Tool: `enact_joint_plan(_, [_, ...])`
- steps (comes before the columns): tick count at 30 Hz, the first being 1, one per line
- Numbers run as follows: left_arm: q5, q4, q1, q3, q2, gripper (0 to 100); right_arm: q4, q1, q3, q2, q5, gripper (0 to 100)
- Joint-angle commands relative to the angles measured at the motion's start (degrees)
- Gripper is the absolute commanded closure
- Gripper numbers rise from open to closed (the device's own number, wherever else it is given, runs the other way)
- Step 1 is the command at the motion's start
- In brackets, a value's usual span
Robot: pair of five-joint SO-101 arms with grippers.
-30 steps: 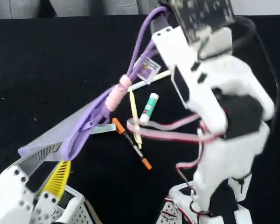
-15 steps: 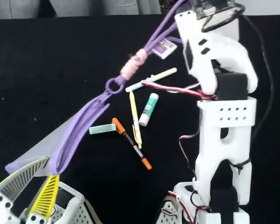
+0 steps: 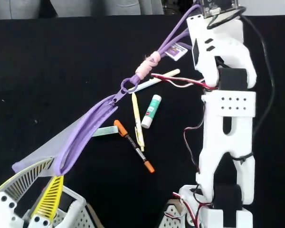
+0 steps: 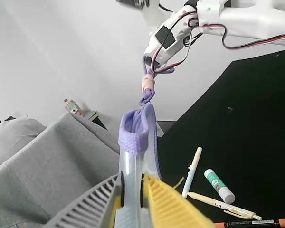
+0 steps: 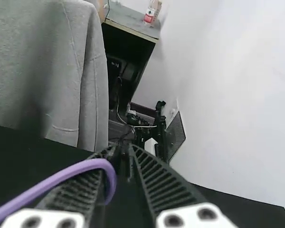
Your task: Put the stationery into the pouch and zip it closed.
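Left tool (image 4: 132,185), grey and yellow fingers clamped on the purple pouch (image 4: 137,127), holds it stretched toward a point between one and two o'clock. There a pink bead (image 4: 147,84) and strap (image 4: 152,71) meet the right arm (image 4: 218,19). At two o'clock on the black surface (image 4: 256,118) lie a pale pen (image 4: 192,171), glue stick (image 4: 218,185), yellow pen (image 4: 223,206) and orange marker (image 4: 256,223).
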Motion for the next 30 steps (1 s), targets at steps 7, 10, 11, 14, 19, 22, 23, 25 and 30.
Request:
enact_joint_plan(7, [1.6,0.0,0.0,8.4,-0.8,97,16.6,-1.4,-15.3,-8.0,0.6,98.7])
enact_joint_plan(10, [3.8,0.0,0.0,15.1,-0.9,93,24.7,-4.7,-24.0,-10.2,0.6,98.7])
enact_joint_plan(11, [5.1,0.0,0.0,16.4,-0.9,90,27.3,-5.8,-27.1,-10.5,0.6,98.7])
enact_joint_plan(14, [9.4,0.0,0.1,17.8,-0.9,76,33.4,-9.5,-36.4,-10.7,0.6,98.7])
enact_joint_plan(19, [11.3,-0.1,5.3,16.0,-0.9,72,39.3,-14.2,-49.1,-10.6,0.6,98.7])
enact_joint_plan(22, [11.3,-0.1,7.1,12.9,-0.9,72,41.2,-15.0,-53.1,-10.6,0.6,98.7])
enact_joint_plan(23, [11.3,-0.1,7.0,11.7,-0.9,72,41.5,-14.9,-53.7,-10.6,0.6,98.7])
enact_joint_plan(25, [11.3,-0.1,6.9,9.6,-0.9,72,41.9,-14.8,-53.8,-10.9,1.8,98.7])
enact_joint_plan(30, [11.3,0.0,7.0,7.5,-0.9,72,42.2,-14.8,-54.2,-11.0,6.0,98.7])
